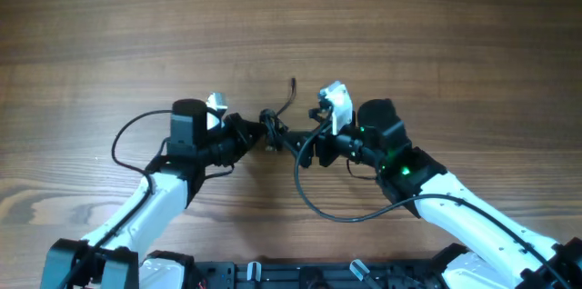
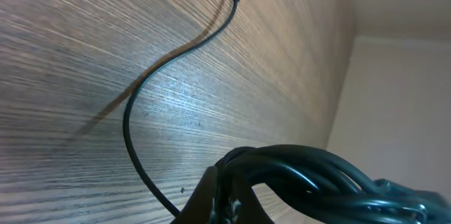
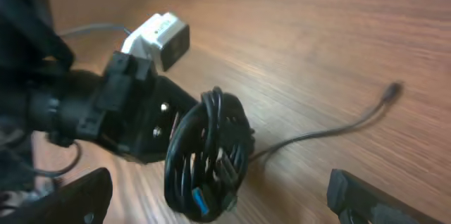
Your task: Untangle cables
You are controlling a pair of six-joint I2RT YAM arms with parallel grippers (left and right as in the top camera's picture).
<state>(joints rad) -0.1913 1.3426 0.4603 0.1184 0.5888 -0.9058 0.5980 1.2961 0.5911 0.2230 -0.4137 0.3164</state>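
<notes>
The cables (image 1: 270, 130) are a coiled black bundle held just above the wooden table, with a blue plug showing inside the coil in the right wrist view (image 3: 208, 157). My left gripper (image 1: 250, 134) is shut on the bundle's edge; its fingers (image 2: 225, 199) pinch the cords (image 2: 317, 175). One loose cord (image 2: 141, 97) trails from the bundle across the table to a small plug (image 1: 293, 81). My right gripper (image 1: 302, 144) is wide open, its fingers (image 3: 218, 199) on either side of the bundle without touching it.
Thick black wiring of the right arm (image 1: 309, 194) loops over the table in front of the bundle, and the left arm's wiring (image 1: 123, 139) arcs at the left. The wooden table (image 1: 409, 25) stretches behind both grippers.
</notes>
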